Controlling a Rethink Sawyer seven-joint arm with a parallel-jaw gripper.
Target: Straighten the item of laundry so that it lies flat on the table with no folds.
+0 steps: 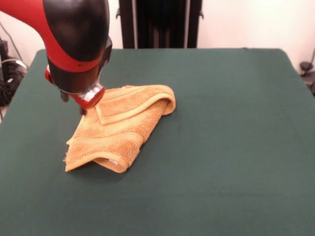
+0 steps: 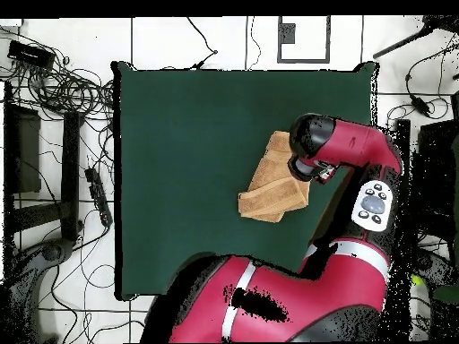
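Dark green table (image 1: 236,147) bearing the folded towel (image 1: 118,132) left of centre. Gripper (image 1: 82,109), jaws about half open, meets the cloth's ten-o'clock edge. Judgement: pinch only the top layer and draw outward low to unfold it.

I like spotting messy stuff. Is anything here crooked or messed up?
Yes, the towel is. It lies askew on the table, folded over itself, with one flap doubled across the top and the near corner curled under. It isn't flat yet. The arm hangs over its edge. Nothing looks spilled or broken.
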